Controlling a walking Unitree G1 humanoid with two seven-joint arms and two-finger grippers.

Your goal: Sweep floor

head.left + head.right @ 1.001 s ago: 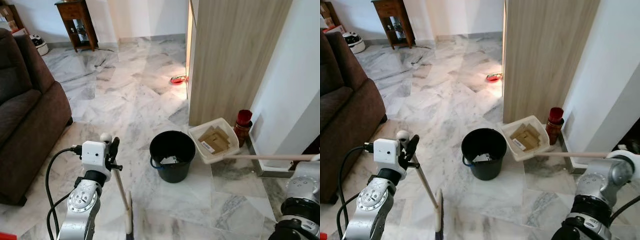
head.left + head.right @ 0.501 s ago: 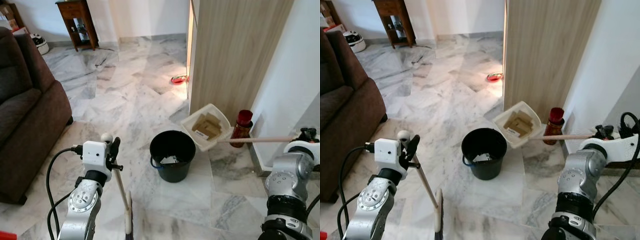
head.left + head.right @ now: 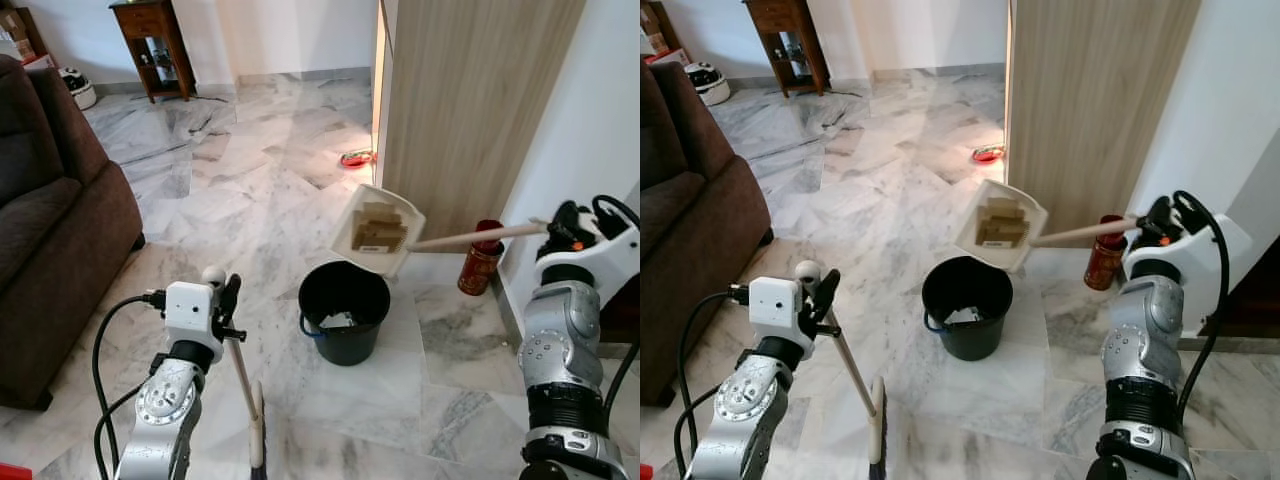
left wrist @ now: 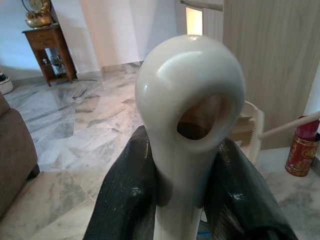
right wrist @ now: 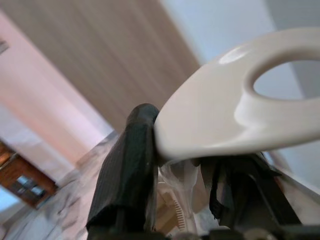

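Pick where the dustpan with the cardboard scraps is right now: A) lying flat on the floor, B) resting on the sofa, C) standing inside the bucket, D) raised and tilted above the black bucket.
D: the right gripper holds the long handle, and the dustpan hangs tilted in the air just above the black bucket, cardboard scraps in it.

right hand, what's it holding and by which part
The right hand holds the dustpan by the top end of its long handle, beside the hanging loop.
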